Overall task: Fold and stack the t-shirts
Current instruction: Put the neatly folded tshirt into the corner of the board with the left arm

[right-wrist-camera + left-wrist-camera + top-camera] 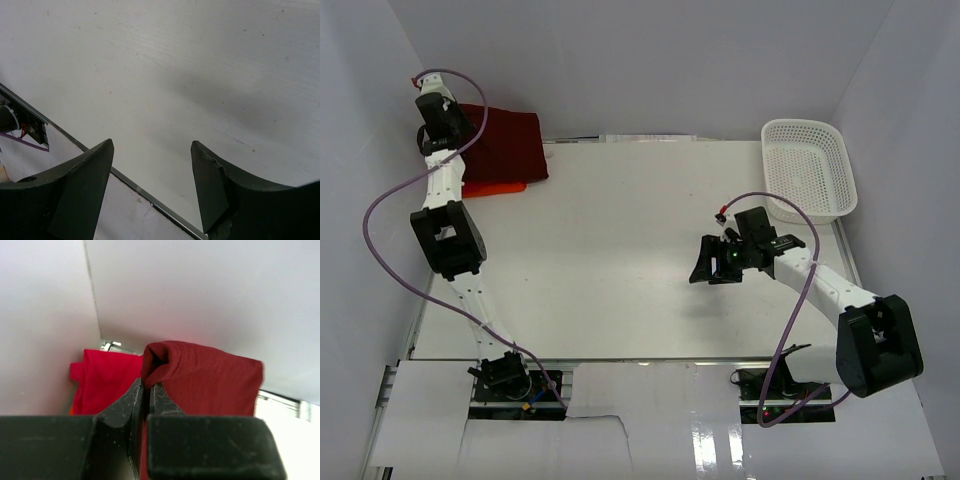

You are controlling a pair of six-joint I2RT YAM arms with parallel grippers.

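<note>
— Surroundings first: what is near the arms?

— White walls (620, 60) close in the table (620, 250) on three sides. The left arm (448, 235) reaches into the far-left corner, hard up against the side wall. A purple cable (380, 205) loops out beside it. Nothing stands between the two arms.

— And the shirts?

— All are in that far-left corner. The dark maroon t-shirt (510, 140) lies uppermost, and an edge of the orange t-shirt (495, 187) pokes out under its near side. On the left wrist camera the crimson red t-shirt (105, 382) shows just left of the maroon one. I cannot tell how those two overlap.

— Left gripper?

— The left gripper (147, 387) is nearly closed. Its jaws pinch a raised fold of the dark maroon t-shirt, and the cloth bunches just above the tips.

— Right gripper?

— The right gripper (152, 147) has its jaws spread wide and holds nothing. It hangs over bare table, right of centre.

— Any containers?

— A white mesh basket (810, 170) sits at the far-right corner, well apart from the shirts. Only its own mesh floor and walls show inside.
</note>
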